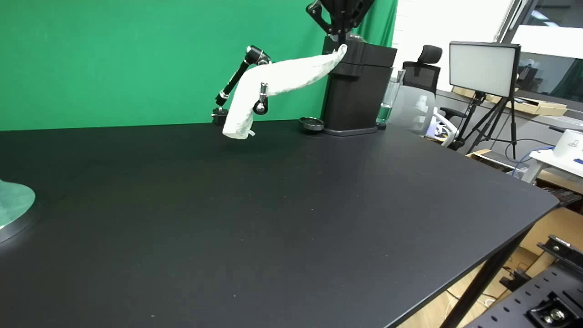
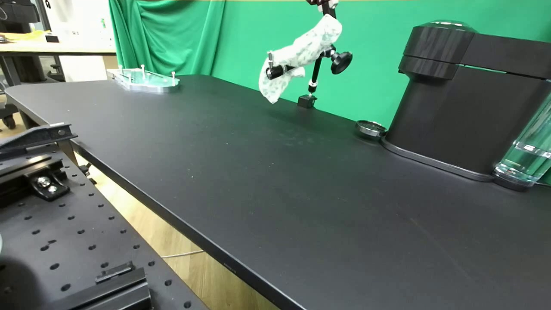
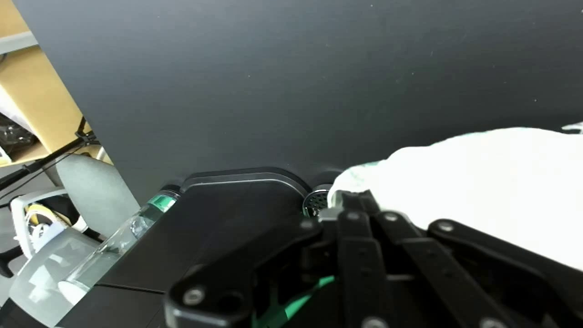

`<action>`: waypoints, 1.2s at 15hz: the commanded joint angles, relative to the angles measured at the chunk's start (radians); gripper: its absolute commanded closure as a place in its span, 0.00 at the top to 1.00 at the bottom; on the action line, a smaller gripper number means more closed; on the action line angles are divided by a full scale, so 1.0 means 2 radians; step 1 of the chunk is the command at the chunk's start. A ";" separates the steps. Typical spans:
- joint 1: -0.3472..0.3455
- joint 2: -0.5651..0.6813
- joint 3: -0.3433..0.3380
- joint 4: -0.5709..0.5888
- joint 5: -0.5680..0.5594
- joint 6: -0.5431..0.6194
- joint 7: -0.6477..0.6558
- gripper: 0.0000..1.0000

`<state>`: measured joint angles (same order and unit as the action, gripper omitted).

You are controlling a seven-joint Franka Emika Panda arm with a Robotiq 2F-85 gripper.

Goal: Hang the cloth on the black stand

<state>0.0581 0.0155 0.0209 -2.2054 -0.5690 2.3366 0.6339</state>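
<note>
Exterior view, white cloth (image 1: 291,75) lying over black stand (image 1: 236,79), far side of tabletop (image 1: 273,205), cloth's right end raised, fingers (image 1: 342,37) noted closed on it, black machine (image 1: 357,98) right of stand.

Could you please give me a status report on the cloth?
Black gripper: jaws shut on white patterned cloth. Cloth draped over black jointed stand, not yet released. Black boxy machine close by, possibly in the way.
</note>
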 commanded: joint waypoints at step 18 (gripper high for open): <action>0.016 0.083 -0.013 0.018 -0.013 0.069 0.146 0.00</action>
<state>0.0781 0.1561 0.0125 -2.1634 -0.6071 2.4665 0.8901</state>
